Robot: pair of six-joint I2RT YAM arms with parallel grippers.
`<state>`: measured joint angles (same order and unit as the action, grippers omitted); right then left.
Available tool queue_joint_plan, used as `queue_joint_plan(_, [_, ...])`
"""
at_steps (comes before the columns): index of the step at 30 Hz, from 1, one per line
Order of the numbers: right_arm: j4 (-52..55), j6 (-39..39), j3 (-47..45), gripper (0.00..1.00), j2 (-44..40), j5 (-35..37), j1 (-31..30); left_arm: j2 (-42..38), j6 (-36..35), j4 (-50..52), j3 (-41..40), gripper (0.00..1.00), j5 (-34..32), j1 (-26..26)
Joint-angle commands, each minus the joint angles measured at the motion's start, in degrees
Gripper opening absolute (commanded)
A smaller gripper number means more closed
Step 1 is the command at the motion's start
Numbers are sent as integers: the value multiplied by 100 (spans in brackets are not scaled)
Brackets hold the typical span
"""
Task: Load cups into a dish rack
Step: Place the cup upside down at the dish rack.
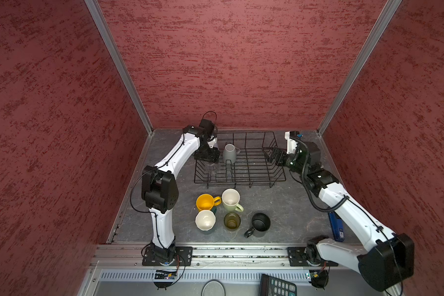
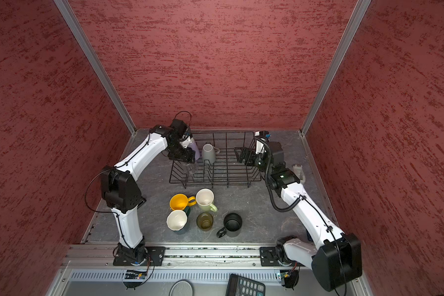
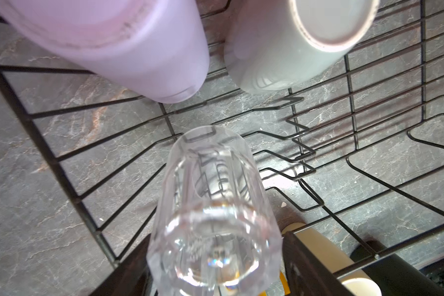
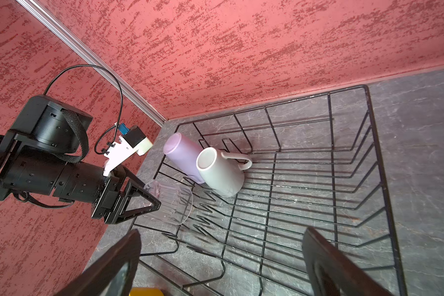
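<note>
The black wire dish rack (image 1: 241,180) (image 4: 376,153) stands at the back of the table. Inside it lean a lilac tumbler (image 4: 182,156) (image 3: 113,38) and a grey mug (image 1: 230,153) (image 4: 221,171), mouths down. A clear glass (image 3: 213,217) (image 4: 169,202) rests tilted, mouth down, on the rack's divider loops. My left gripper (image 3: 215,238) (image 1: 210,160) straddles its base, open, with a thin gap at one finger. My right gripper (image 4: 222,233) (image 1: 267,153) hovers wide open and empty over the rack's right end. In front of the rack stand a yellow mug (image 1: 205,202), pale green mug (image 1: 231,200), dark teal mug (image 1: 205,221), olive-brown glass (image 1: 232,221) and black mug (image 1: 260,223).
Red walls close in the table on three sides. A blue object (image 1: 335,226) lies under the right arm and a white object (image 2: 297,170) sits right of the rack. A calculator (image 1: 277,285) and a round lid (image 1: 213,288) lie below the front rail.
</note>
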<state>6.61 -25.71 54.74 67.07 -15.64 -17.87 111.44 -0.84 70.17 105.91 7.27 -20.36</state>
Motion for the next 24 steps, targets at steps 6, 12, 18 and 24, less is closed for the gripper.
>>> queue_joint_plan(6, [-167, -28, -13, 99, -53, -70, 49, 155, 49, -155, -138, 80, 153, -42])
queue_joint_plan(12, [-173, -28, 19, 98, -12, -97, 51, 275, 88, -203, -158, 83, 9, -38])
queue_joint_plan(18, [-156, -19, 48, 99, 1, -97, 60, 118, 197, -414, -195, 99, 126, -43])
queue_joint_plan(24, [-152, -21, 48, 99, 8, -106, 67, -333, 192, -469, -201, 100, -497, -186])
